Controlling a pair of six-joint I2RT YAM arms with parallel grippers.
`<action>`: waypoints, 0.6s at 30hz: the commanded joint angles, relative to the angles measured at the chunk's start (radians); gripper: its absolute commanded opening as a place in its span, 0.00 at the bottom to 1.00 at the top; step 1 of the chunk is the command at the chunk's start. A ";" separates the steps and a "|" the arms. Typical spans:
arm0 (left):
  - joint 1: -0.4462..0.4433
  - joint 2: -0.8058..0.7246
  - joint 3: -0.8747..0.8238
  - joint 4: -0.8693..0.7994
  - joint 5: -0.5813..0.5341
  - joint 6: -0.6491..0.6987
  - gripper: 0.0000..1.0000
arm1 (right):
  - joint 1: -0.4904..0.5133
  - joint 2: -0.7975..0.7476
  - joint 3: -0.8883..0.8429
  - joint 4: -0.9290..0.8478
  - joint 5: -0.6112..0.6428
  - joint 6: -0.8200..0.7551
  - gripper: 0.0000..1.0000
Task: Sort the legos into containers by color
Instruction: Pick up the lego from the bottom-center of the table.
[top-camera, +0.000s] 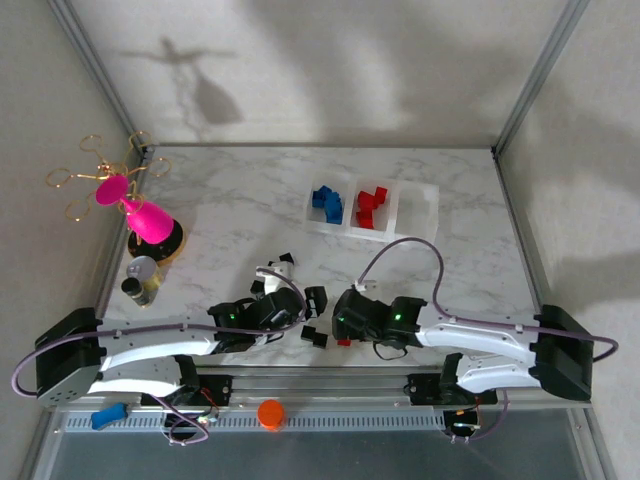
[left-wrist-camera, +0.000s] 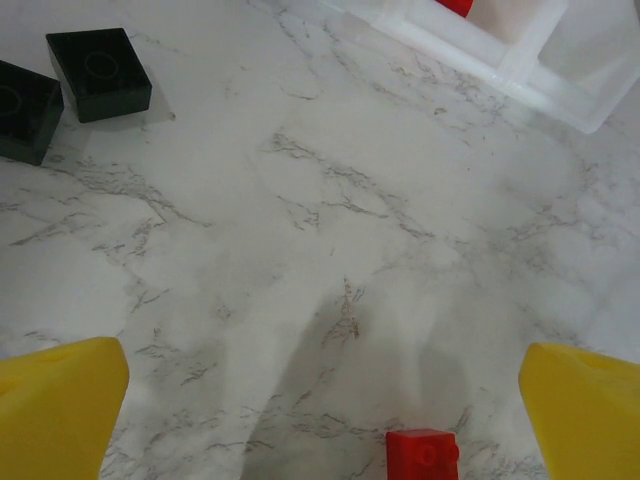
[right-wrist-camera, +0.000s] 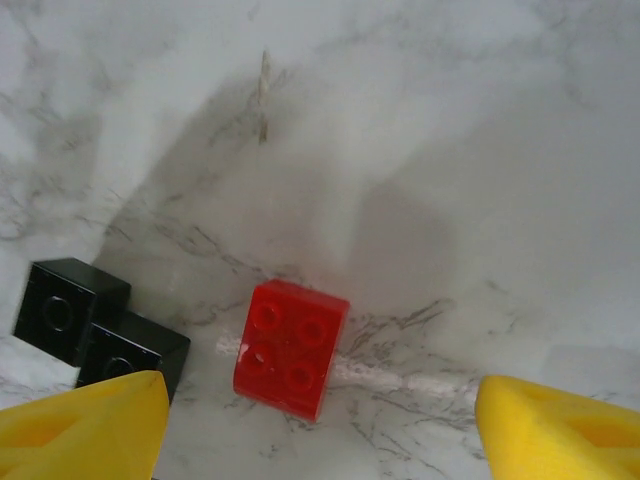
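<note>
Right tool (right-wrist-camera: 322, 402) over red lego (right-wrist-camera: 291, 348)

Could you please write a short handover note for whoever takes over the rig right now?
Left gripper: open, holding nothing.
Right gripper: open, holding nothing. A loose red brick lies on the table just ahead of it, with two black bricks to one side.
Containers: blue bricks in the left bin and red bricks in the middle bin. I see none in the right bin.
Done: the blue and most of the red are sorted.
Left: the loose red brick and the black bricks scattered near the arms.
</note>
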 joint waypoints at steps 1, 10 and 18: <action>-0.008 -0.039 -0.029 -0.062 -0.012 -0.043 1.00 | 0.040 0.064 0.023 0.011 0.053 0.078 0.78; -0.009 -0.145 -0.085 -0.082 -0.026 -0.073 1.00 | 0.061 0.201 0.045 0.057 0.072 0.077 0.65; -0.009 -0.177 -0.102 -0.089 -0.034 -0.075 1.00 | 0.060 0.248 0.050 0.072 0.078 0.061 0.55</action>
